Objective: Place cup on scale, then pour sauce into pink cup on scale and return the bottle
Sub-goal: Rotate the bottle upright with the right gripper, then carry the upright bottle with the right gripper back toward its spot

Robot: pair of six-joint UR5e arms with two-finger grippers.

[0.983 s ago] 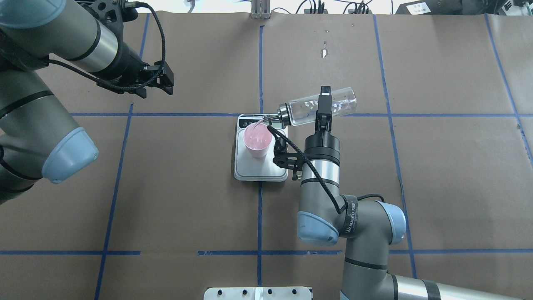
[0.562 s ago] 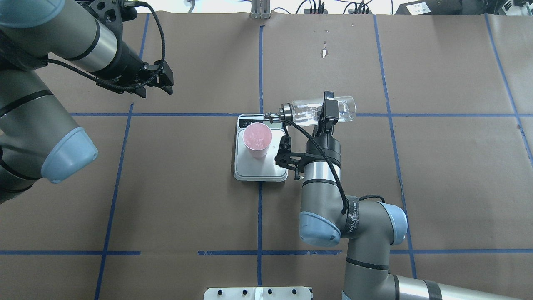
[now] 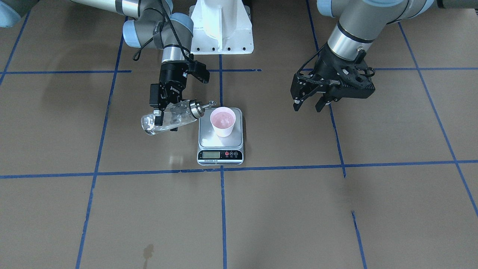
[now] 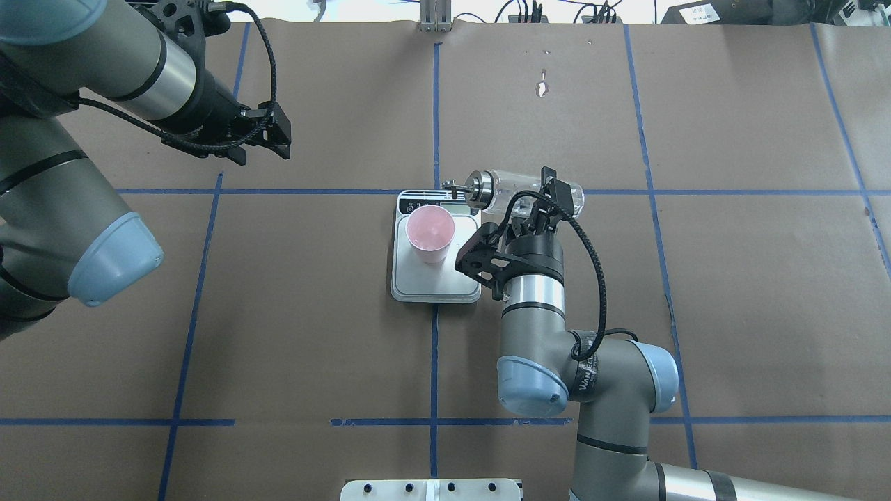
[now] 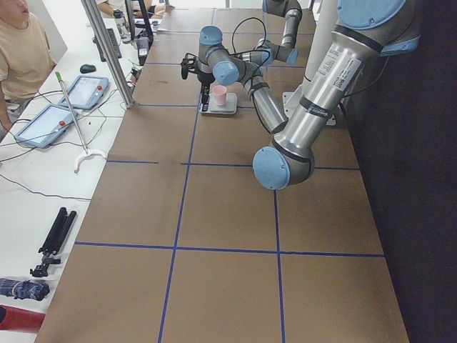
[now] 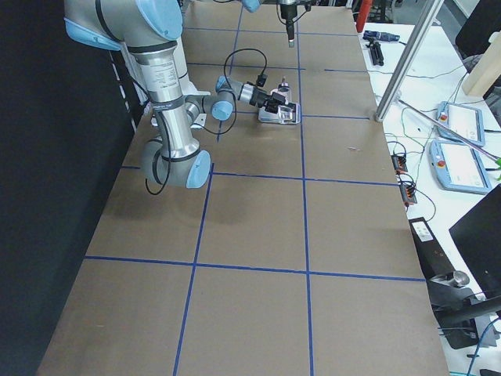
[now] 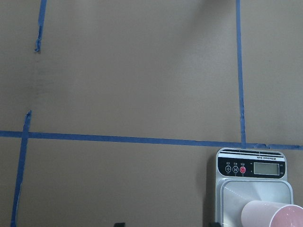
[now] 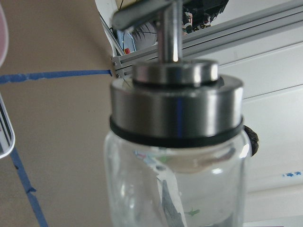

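The pink cup [image 3: 223, 122] [image 4: 430, 233] stands upright on the silver scale [image 3: 207, 141] [image 4: 431, 284], and clear liquid shows inside it. My right gripper [image 3: 164, 113] [image 4: 545, 200] is shut on the glass bottle [image 3: 175, 116] [image 4: 502, 189]. The bottle lies nearly level beside the scale, a little liquid left in it. Its metal cap [image 8: 176, 109] and spout point towards the cup, and no stream runs from the spout. My left gripper [image 3: 308, 106] [image 4: 276, 139] hangs open and holds nothing, well off to the cup's other side. The left wrist view catches the scale [image 7: 253, 185] and the cup's rim [image 7: 274, 215] at its lower right.
Brown paper with blue tape lines covers the table. The white robot base [image 3: 222, 26] stands behind the scale. A dark stain [image 3: 148, 252] marks the paper near the front edge. A side bench holds tablets [image 5: 50, 121], with a person [image 5: 18, 43] seated at it.
The stream into the cup has stopped. My right wrist has turned, bringing the bottle back from its pouring tilt and its spout off the cup's rim. The left arm has stayed put.
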